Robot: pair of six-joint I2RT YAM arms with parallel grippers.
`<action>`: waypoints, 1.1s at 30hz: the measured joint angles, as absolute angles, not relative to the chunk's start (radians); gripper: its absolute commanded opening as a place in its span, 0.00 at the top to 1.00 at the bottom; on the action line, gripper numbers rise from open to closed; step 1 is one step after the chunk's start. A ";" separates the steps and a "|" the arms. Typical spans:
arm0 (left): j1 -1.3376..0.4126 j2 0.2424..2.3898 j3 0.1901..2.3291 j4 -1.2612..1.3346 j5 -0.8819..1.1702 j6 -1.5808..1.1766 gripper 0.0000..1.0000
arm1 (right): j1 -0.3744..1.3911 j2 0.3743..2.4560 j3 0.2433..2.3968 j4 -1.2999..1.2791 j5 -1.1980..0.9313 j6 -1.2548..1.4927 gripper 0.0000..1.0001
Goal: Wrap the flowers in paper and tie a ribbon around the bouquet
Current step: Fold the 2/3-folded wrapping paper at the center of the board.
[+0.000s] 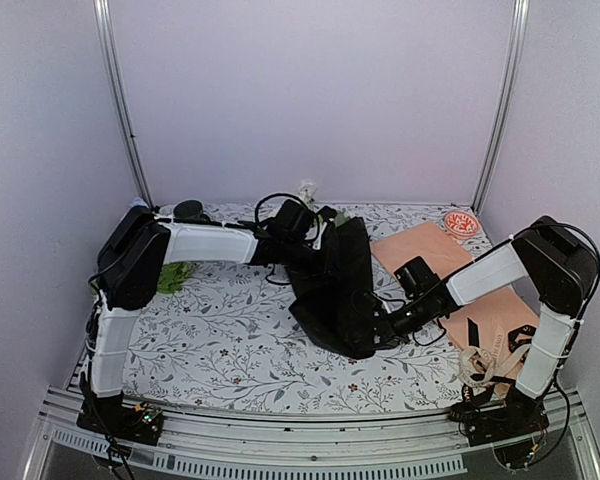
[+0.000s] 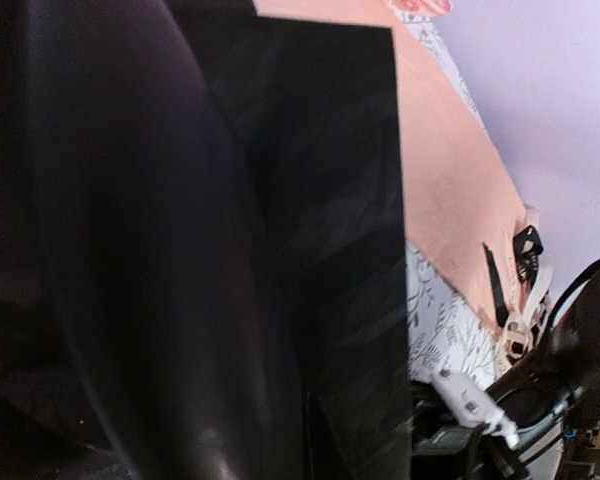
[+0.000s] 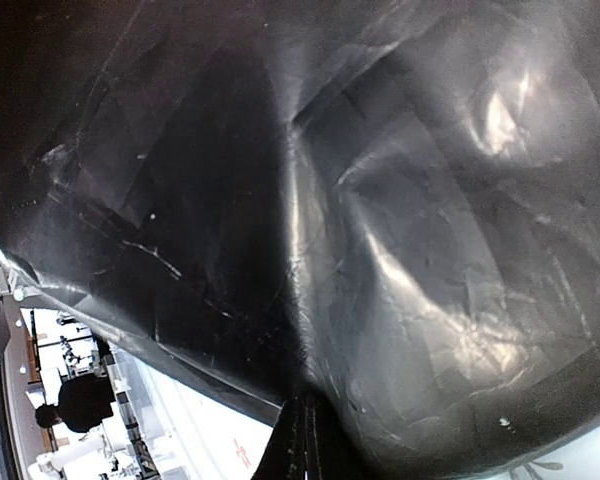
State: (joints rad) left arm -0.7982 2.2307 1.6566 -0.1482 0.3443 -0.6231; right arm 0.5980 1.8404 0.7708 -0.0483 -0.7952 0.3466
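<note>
- right end effector (image 1: 378,330) (image 3: 298,445): closed, pinching the gathered near-right edge of the paper (image 1: 340,285) (image 2: 330,200) (image 3: 380,200); creases in the right wrist view run down into the pinch.
- left end effector (image 1: 315,255): closed, tucked against the paper's far-left edge. fingers barely visible in the left wrist view, so cannot tell if the sheet is actually pinched.
- paper: black, glossy, mid worktop (image 1: 230,340) between the two arms. bulged and crumpled rather than flat, running from the left wrist down to the right end effector. one straight clean edge shows in the left wrist view.
- flowers (image 1: 308,189): only a pale bloom and a bit of green leaf show, poking out past the paper's far edge next to the left wrist. the rest is hidden by paper and arm.
- peach-tan sheet (image 1: 420,248) (image 2: 450,180): flat on the worktop, right of the paper, passing under the right arm; the black paper overlaps its left edge in the left wrist view.
- ribbon (image 1: 485,365) (image 2: 520,320): cream, loose loops at the near-right corner by the right arm base, well apart from the paper.
- black strap (image 1: 477,330) (image 2: 525,250): lying on the peach-tan sheet, just beside the ribbon.
- round red-patterned disc (image 1: 461,222): far right, at the peach-tan sheet's far corner.
- green bunch (image 1: 175,277): left side, next to the left arm's elbow.
</note>
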 measured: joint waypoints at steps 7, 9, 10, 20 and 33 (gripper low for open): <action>-0.765 1.889 1.170 -0.126 0.208 -0.629 0.91 | 0.601 1.839 0.777 -0.073 -0.784 0.334 0.99; -0.741 1.791 1.079 -0.128 0.167 -0.636 0.78 | 0.601 1.839 0.778 -0.081 -0.782 0.331 1.00; -0.731 1.755 1.047 -0.124 0.149 -0.643 0.69 | 0.601 1.838 0.778 -0.084 -0.780 0.331 0.99; -0.755 1.580 0.952 -0.260 -0.129 -0.657 0.56 | 0.607 1.833 0.793 -0.117 -0.757 0.317 0.99; -1.031 1.819 1.380 -0.222 -0.210 -0.490 0.64 | 0.610 1.834 0.807 -0.142 -0.747 0.317 0.99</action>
